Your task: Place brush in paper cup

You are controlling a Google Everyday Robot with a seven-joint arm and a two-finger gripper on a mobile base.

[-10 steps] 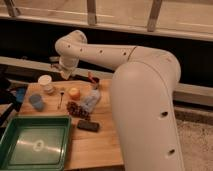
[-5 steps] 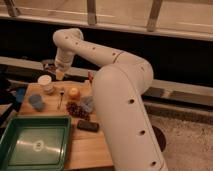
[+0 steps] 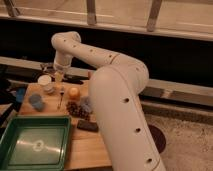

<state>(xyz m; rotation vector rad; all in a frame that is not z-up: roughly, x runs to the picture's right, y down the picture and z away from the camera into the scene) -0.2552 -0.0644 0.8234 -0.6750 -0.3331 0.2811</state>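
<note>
The claw [image 3: 59, 76] hangs fingers-down at the end of the white arm [image 3: 100, 55], above the far left part of the wooden table [image 3: 87, 147]. It is clenched, and as far as the view allows it grips the brush [image 3: 76, 79]. A slim dark handle juts out from the claw toward picture-right, roughly level and a little tilted. A small pale greyish bit shows on the claw's other side, slightly higher. The brush is off the table and outside any cup.

Just beside the claw, to picture-left and a little lower, stands the paper cup [image 3: 45, 82]. It is whitish-cream and upright, with a wide round rim. The claw does not touch its rim.

Directly below the claw, toward the camera, a thin metal fork [image 3: 60, 98] lies on the wood, and an orange ball [image 3: 74, 93] sits just to the fork's picture-right. Further to the claw's picture-left and nearer the camera is a blue-grey cup [image 3: 36, 101].

Nearer still lies a dark brownish clump [image 3: 75, 109], and in front of it a flat black block [image 3: 87, 125]. Well apart from the claw, a green tray [image 3: 35, 119] fills the near left corner.
</note>
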